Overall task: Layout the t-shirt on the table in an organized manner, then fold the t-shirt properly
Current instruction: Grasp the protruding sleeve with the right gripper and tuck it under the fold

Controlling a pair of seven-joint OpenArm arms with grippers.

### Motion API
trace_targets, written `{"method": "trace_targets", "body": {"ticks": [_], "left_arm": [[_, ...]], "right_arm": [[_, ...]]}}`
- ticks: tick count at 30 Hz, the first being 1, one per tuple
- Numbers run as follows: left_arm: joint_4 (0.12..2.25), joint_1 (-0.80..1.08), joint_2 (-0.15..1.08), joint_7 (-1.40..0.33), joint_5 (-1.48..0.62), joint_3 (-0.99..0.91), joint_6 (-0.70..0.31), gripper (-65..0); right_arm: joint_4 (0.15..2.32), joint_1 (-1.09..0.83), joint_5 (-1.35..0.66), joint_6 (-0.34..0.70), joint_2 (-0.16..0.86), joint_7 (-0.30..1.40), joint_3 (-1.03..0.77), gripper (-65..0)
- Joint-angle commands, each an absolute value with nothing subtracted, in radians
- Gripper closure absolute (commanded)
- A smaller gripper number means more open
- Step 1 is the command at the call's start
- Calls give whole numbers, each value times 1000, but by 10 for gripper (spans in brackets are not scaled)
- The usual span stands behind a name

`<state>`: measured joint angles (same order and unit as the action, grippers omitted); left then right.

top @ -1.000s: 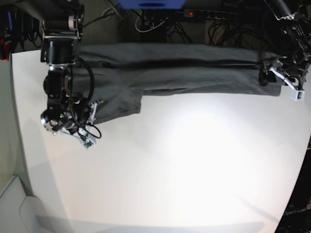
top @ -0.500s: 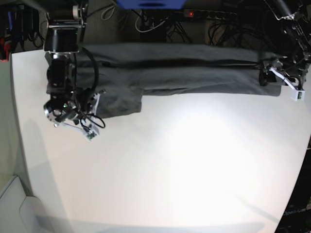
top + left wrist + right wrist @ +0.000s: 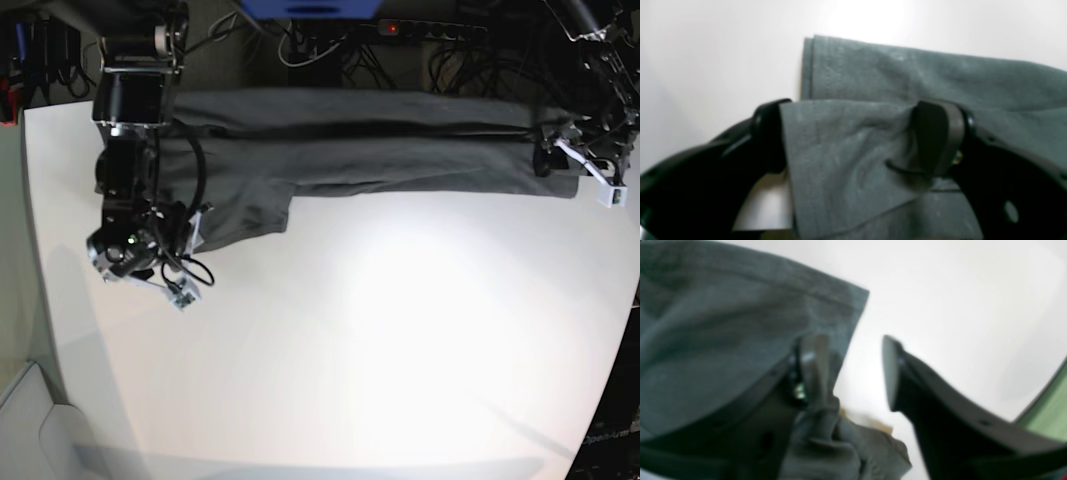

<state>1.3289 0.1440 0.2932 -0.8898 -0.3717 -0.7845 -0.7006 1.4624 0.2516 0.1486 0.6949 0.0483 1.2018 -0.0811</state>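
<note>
The shirt point(image 3: 370, 150) lies stretched in a long folded band along the far edge of the desk point(image 3: 380, 340), with one sleeve hanging toward the near side at the base view's left. No container shows in any view.

The left hand point(image 3: 857, 140), at the base view's right end of the band point(image 3: 560, 160), stands wide, its two fingers point(image 3: 937, 133) spread with a flap of cloth draped between them; whether it grips the cloth I cannot tell. Its arm reaches in from the far right, low over the desk.

The right hand point(image 3: 853, 373) sits at the sleeve's outer edge point(image 3: 165, 245). Its fingers stand apart, white desk showing between them; one finger point(image 3: 813, 366) touches bunched cloth, the other point(image 3: 893, 373) is clear of it. Its arm comes straight down from the far left, wrist bent over the sleeve.
</note>
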Motion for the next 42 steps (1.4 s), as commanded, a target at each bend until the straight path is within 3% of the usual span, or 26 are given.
{"method": "trace_targets", "body": {"ticks": [1, 12, 23, 30, 33, 37, 42], "left_arm": [[1339, 145, 305, -905, -371, -788, -698, -548], [1339, 145, 305, -908, -374, -788, -698, -548], [1339, 159, 305, -903, -375, -789, -698, -548], [1339, 159, 305, -906, -375, -789, -698, -548], [1339, 157, 305, -906, -375, -789, -698, -548], [1339, 157, 305, -906, -374, -789, -698, -548], [1339, 157, 305, -903, -374, -789, -698, -548]], "right_arm": [[1480, 271, 143, 698, 47, 1193, -81, -335], [1392, 337, 143, 698, -1, 1193, -82, -344], [1199, 412, 143, 698, 19, 1135, -209, -343], [1188, 386, 143, 698, 18, 1125, -211, -335], [1188, 372, 143, 698, 12, 1125, -202, -255], [1187, 354, 143, 698, -7, 1125, -202, -24], [1193, 352, 143, 698, -7, 1138, -202, 0]]}}
